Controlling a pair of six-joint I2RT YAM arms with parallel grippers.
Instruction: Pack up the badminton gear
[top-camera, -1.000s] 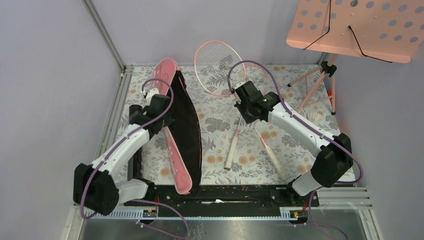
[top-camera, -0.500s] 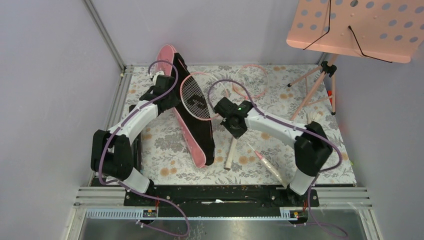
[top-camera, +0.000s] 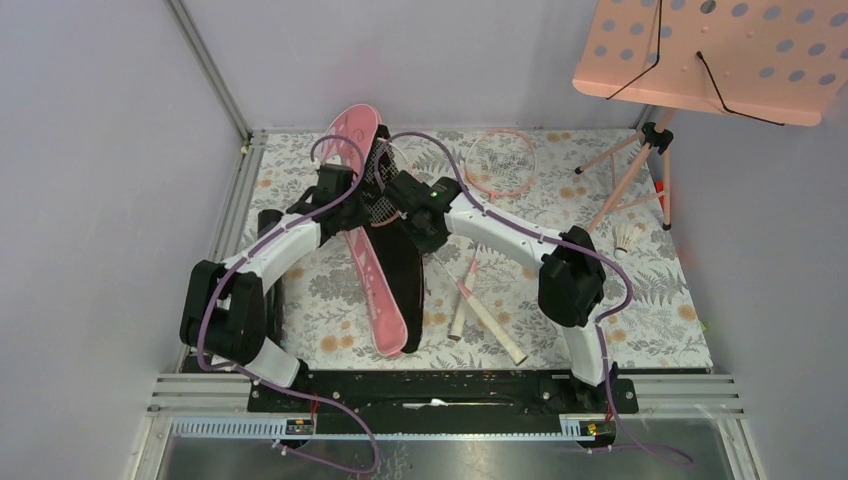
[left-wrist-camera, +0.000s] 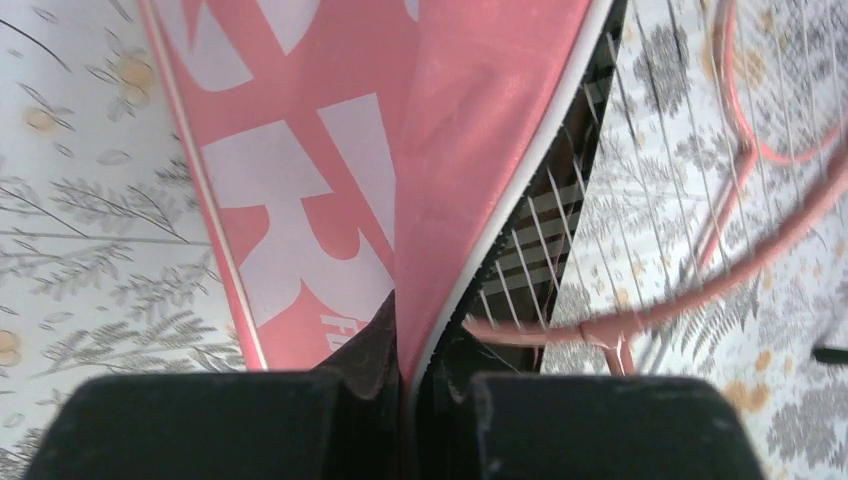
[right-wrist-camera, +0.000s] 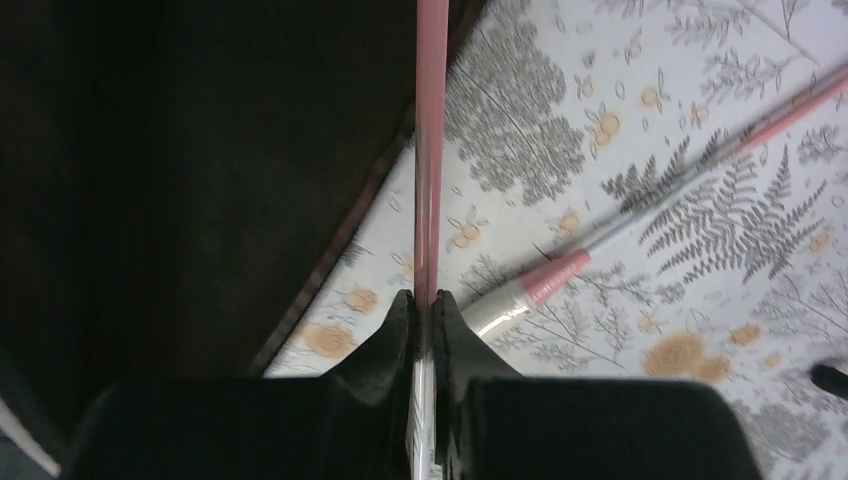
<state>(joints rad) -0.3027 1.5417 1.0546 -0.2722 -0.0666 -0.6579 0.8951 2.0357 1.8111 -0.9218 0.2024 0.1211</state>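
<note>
At the open bag (top-camera: 372, 290), racket (top-camera: 487, 318) head far-left, handle near-right

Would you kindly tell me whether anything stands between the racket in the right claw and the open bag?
Nothing visible does. The left claw pinches the bag open by its flap, and the racket in the right claw has its head at the dark opening. The second racket lies apart.
</note>
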